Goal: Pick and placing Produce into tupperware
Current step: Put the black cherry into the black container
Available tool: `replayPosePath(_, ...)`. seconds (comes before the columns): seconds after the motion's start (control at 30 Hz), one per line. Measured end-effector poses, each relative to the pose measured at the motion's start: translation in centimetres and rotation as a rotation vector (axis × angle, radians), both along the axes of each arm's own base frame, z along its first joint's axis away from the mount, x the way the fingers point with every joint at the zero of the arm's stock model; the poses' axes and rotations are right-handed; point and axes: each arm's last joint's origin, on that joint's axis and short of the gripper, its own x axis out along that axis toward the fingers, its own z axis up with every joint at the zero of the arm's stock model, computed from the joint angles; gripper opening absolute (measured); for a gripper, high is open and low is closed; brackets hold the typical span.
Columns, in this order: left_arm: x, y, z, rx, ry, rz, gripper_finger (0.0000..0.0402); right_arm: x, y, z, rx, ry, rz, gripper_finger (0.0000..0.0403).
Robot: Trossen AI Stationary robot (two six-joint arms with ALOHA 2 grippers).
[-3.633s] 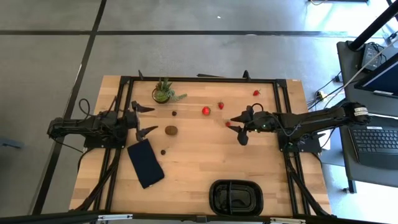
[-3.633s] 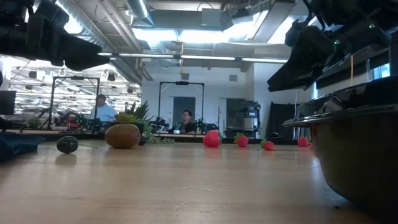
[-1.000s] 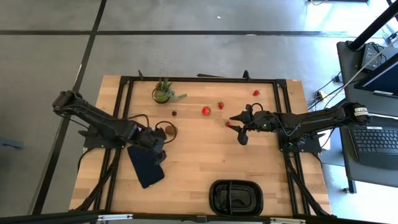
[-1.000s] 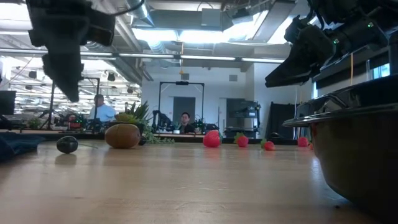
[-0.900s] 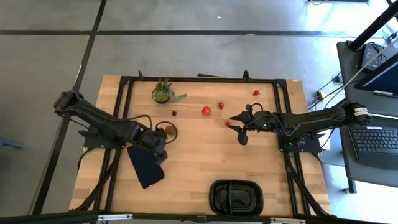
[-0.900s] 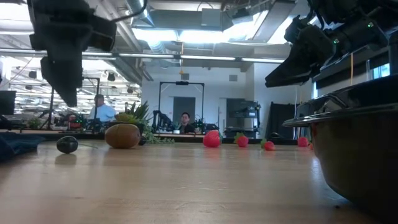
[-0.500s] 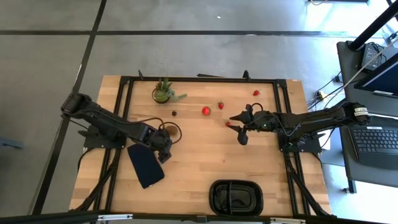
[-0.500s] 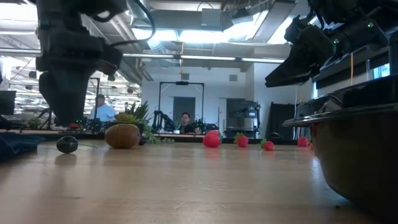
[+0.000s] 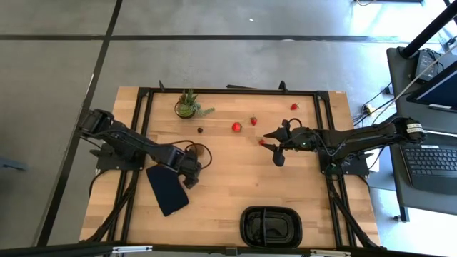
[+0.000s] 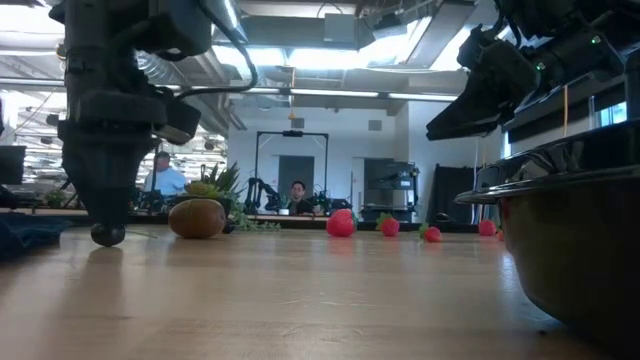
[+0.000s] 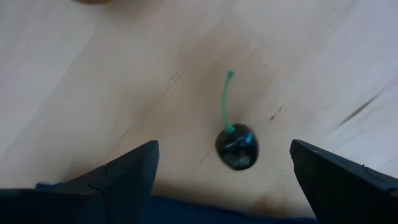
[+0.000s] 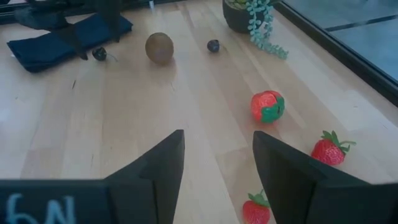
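The left gripper [image 11: 222, 163] pointed straight down, fingers spread wide either side of a cherry [image 11: 237, 147] beside the navy slab [image 9: 167, 188]. The right gripper [image 9: 275, 148] hung open mid-worktop, empty.

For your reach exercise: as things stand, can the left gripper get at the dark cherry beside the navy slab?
Probably yes. The left gripper hangs open right over the cherry, fingers either side, nothing between them.

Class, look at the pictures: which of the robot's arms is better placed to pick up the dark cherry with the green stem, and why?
Left. The left gripper hangs directly over the cherry, fingers open on either side of it. The right gripper waits farther off, near a strawberry.
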Motion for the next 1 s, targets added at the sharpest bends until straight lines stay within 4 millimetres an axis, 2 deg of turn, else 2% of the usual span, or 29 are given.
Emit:
replayPosePath(0.73,0.5,-0.1,-1.6,0.032,0.046,0.004,0.0351,0.0,0.0,-0.1,-0.022,0.009,0.012,0.0193)
replayPosePath(1.0,0.6,0.0,-1.6,0.027,0.045,0.008,0.0351,0.0,0.0,-0.1,-0.022,0.010,0.012,0.0193)
